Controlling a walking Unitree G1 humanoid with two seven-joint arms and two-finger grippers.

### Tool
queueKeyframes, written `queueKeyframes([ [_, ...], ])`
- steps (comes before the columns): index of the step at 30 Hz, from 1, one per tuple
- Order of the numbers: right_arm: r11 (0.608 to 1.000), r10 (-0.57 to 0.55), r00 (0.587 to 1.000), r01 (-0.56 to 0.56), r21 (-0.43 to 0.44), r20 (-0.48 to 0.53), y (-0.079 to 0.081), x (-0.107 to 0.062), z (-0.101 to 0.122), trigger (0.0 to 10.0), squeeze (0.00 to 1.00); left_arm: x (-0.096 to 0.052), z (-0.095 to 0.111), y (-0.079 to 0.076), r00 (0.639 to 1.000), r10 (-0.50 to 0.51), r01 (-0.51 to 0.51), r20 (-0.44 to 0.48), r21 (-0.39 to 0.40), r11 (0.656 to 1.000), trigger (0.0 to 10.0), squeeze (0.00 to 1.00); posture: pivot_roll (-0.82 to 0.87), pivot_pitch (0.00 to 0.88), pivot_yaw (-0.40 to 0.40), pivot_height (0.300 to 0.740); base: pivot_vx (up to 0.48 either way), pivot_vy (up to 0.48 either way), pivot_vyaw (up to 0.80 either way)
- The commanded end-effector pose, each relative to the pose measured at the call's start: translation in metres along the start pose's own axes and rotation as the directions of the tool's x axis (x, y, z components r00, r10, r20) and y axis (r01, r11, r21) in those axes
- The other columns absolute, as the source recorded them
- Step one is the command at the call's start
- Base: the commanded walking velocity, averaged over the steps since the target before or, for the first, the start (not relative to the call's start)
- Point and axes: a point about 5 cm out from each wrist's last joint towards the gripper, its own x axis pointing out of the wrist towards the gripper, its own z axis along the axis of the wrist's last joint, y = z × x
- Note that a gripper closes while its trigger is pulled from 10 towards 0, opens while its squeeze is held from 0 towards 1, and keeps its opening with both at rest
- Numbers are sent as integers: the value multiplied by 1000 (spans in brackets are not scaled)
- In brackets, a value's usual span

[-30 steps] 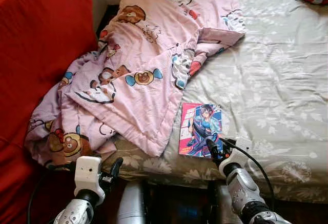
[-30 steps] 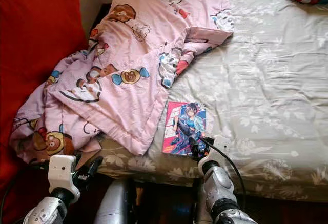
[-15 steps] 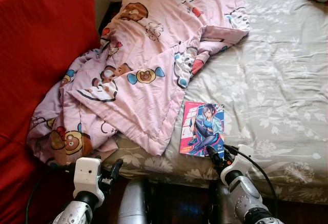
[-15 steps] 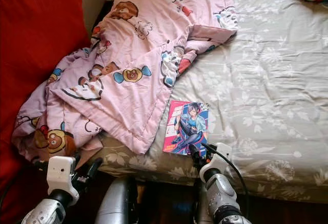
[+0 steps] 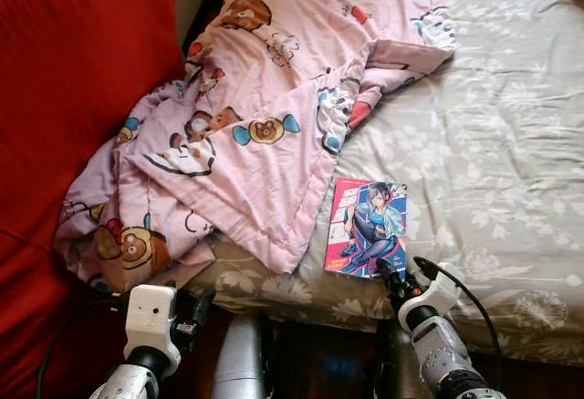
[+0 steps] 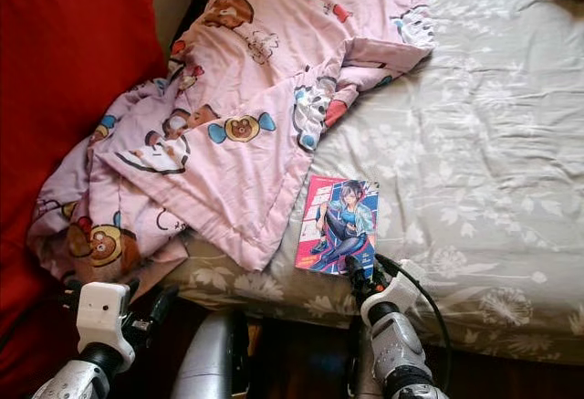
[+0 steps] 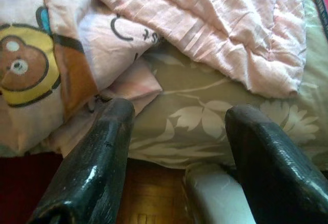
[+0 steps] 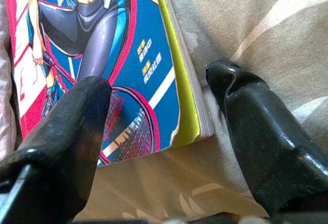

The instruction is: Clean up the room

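Fingers of right gripper spread wide, straddling near corner of book on bed, nothing gripped; left gripper open, idle below edge; pink blanket beyond lay rumpled; tidying barely begun

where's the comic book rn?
In the left eye view the comic book lies flat on the floral bedsheet near the bed's front edge, just right of the pink blanket, with the open right tool at its near corner.
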Motion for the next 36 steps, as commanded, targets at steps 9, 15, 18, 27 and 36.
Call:
queueKeyframes([
  [9, 993, 66, 984, -48, 111, -165, 4, -8, -36, 10000, 0, -8, -4, 4, 999, 15, -14, -49, 15, 1000, 10000, 0, 279, 340, 135, 610, 0, 0, 0],
  [15, 987, 139, 968, -117, 113, -208, 13, -8, -44, 10000, 0, -8, -5, 3, 998, 19, -18, -52, 13, 1000, 10000, 0, 277, 339, 129, 610, 0, 0, 0],
  [18, 988, 134, 969, -113, 110, -210, 12, -8, -44, 10000, 0, -8, -5, 3, 998, 20, -19, -53, 12, 1000, 10000, 0, 276, 336, 127, 610, 0, 0, 0],
  [27, 989, 124, 973, -105, 107, -196, 6, -11, -44, 0, 0, -6, -8, 2, 998, 17, -16, -56, 12, 1000, 10000, 0, 265, 329, 122, 610, 0, 0, 0],
  [36, 989, 116, 978, -99, 107, -175, 8, -9, -41, 0, 0, -3, -9, 0, 998, 11, -10, -55, 11, 1000, 10000, 0, 260, 315, 119, 610, 0, 0, 0],
])
